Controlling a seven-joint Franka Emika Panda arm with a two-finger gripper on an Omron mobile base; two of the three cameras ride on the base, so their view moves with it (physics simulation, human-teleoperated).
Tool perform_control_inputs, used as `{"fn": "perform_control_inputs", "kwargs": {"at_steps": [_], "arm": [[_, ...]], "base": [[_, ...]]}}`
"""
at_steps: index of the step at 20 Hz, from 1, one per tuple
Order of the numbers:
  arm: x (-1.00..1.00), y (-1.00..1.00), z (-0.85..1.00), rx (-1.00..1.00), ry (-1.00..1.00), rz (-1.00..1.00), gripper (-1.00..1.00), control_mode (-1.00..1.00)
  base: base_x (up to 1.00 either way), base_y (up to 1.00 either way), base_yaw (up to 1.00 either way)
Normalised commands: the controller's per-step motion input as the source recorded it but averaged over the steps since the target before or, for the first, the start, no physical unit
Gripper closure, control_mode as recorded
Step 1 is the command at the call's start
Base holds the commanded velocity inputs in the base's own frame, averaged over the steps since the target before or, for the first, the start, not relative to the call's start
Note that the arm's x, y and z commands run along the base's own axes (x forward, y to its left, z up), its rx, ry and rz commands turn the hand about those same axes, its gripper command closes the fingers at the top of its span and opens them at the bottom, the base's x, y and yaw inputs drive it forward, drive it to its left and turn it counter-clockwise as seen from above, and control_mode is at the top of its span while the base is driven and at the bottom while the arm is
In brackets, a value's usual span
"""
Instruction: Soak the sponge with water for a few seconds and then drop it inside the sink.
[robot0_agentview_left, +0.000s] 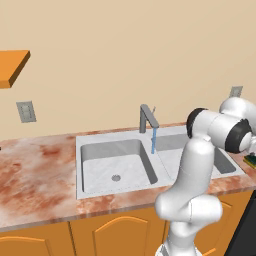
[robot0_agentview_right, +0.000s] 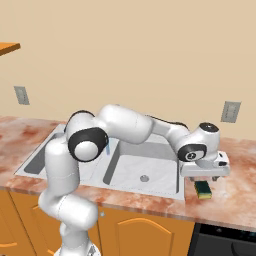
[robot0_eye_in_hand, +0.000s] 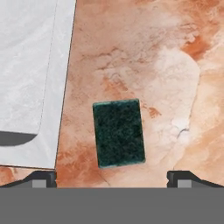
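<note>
Jaws stand wide apart, the gripper (robot0_eye_in_hand: 112, 177) at the bottom of the hand view hanging above the sponge (robot0_eye_in_hand: 118, 133), which lies green side up on the counter (robot0_eye_in_hand: 175, 65), centred between the two fingertips and touching neither. At the centre of the left base view, water (robot0_agentview_left: 154, 140) streams from the faucet (robot0_agentview_left: 146, 118) into the sink (robot0_agentview_left: 115, 165); its two basins hold nothing else.

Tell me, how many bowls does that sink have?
2. The sink's left bowl lies left of the faucet; the right bowl sits beside it, partly hidden behind the robot's arm in the left base view.
</note>
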Motion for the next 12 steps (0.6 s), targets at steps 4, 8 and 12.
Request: {"fn": "perform_control_inputs", "kwargs": {"at_steps": [4, 8, 12], "arm": [[0.0, 0.0, -0.22, 0.0, -0.07, 0.0, -1.0, -1.0], [0.0, 0.0, -0.29, 0.0, -0.09, 0.0, -1.0, -1.0], [0.0, 0.01, -0.17, 0.0, -0.03, 0.0, -1.0, -1.0]], "base": [[0.0, 0.0, 0.0], [0.0, 0.0, 0.0], [0.0, 0.0, 0.0]]}}
